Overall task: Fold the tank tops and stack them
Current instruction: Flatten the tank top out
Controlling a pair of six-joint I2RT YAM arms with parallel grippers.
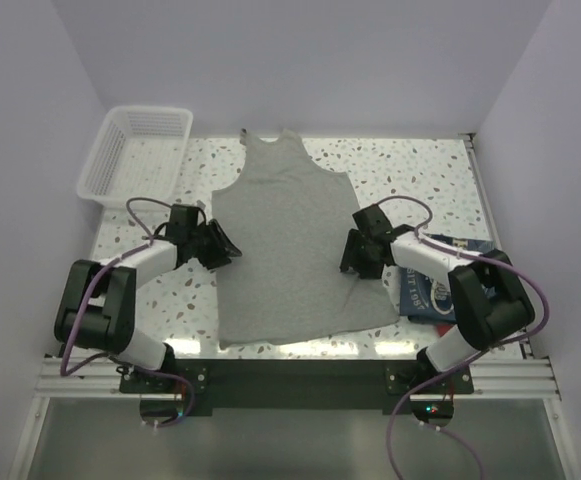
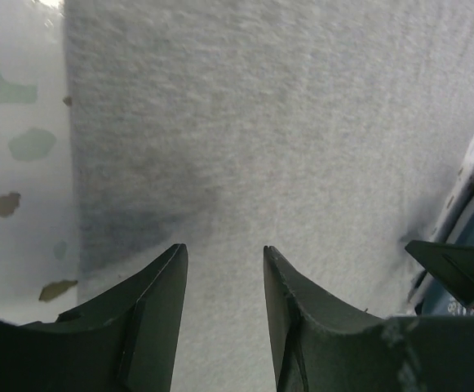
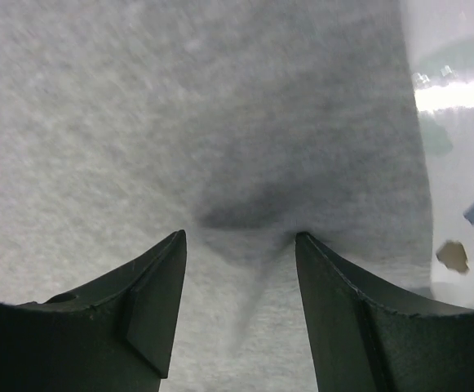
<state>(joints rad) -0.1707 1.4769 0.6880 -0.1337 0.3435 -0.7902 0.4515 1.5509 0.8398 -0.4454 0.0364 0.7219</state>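
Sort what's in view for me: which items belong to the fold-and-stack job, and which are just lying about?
Part of the job:
- grey tank top, spread flat in the middle, between the two arms
- navy tank top with white lettering, folded on the right side

Just lying about:
- white mesh basket, at the far left corner

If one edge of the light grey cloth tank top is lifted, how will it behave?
The light grey cloth tank top lies flat and thin on the speckled table, so it would probably droop limply. Its cloth puckers at the right gripper, so pushing likely bunches it.
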